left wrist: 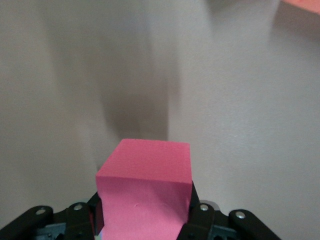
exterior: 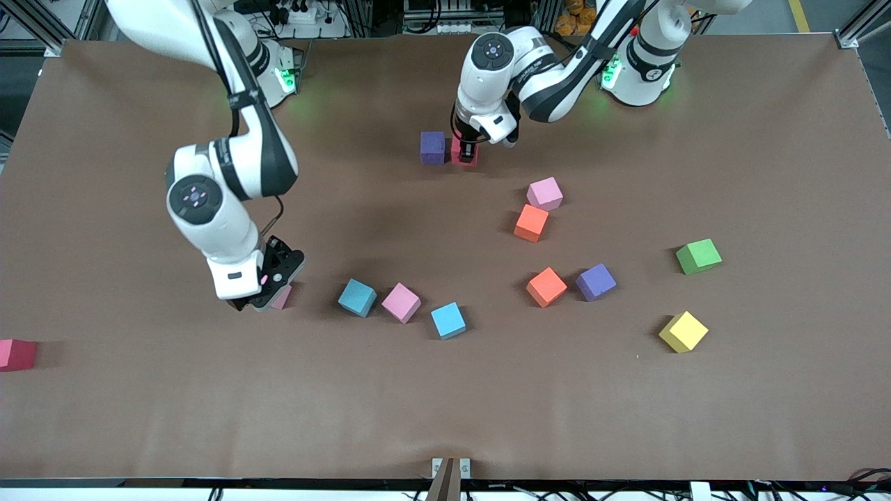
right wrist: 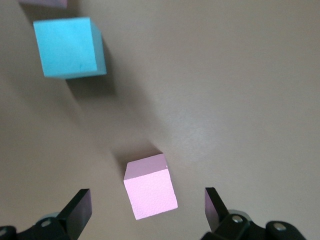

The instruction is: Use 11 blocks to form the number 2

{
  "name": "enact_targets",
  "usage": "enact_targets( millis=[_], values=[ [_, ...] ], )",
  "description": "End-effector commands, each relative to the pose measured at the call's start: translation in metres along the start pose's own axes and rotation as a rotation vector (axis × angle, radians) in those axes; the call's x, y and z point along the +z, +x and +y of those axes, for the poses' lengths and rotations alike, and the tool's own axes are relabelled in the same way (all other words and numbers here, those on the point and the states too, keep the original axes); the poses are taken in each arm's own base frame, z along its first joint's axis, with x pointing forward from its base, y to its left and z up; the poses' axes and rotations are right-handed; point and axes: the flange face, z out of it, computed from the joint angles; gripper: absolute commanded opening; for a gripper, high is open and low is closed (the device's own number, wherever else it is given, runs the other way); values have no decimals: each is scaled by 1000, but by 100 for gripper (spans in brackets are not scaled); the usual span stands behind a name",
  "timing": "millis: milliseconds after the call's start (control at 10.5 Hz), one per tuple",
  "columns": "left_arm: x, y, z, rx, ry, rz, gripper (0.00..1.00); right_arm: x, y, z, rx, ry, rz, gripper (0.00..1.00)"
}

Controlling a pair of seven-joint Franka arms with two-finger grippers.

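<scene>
My left gripper (exterior: 468,153) (left wrist: 145,222) is shut on a red block (exterior: 457,158) (left wrist: 145,185), right beside a purple block (exterior: 432,147) toward the robots' side of the table. My right gripper (exterior: 275,284) (right wrist: 147,209) stands open and high above a pink block (exterior: 282,298) (right wrist: 150,192), not touching it. Loose blocks lie scattered: light blue (exterior: 357,297) (right wrist: 70,46), pink (exterior: 401,303), light blue (exterior: 448,320), pink (exterior: 544,193), orange (exterior: 531,223), orange (exterior: 546,287), purple (exterior: 596,282), yellow (exterior: 683,331).
A green cube (exterior: 698,256) sits toward the left arm's end of the table. A reddish-pink cube (exterior: 15,354) lies at the table's edge at the right arm's end. The brown table (exterior: 445,403) is bare nearer the front camera.
</scene>
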Motion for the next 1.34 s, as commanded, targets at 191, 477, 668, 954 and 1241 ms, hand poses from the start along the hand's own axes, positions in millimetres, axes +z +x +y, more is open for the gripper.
enact_targets(
  millis=[191, 477, 668, 954, 1241],
  values=[
    [22, -10, -17, -38, 30, -34, 0, 24, -8, 15, -99, 30, -3, 100],
    [32, -10, -15, -48, 45, -42, 0, 47, -22, 27, -112, 44, -14, 100],
    [37, -11, -14, -70, 50, -42, 0, 66, -24, 26, -126, 58, -31, 100],
    [43, -13, -18, -71, 64, -38, 0, 94, -32, 22, -174, 67, -35, 100],
    [45, -17, -16, -93, 71, -45, 0, 103, -37, 15, -171, 128, 5, 100]
  ],
)
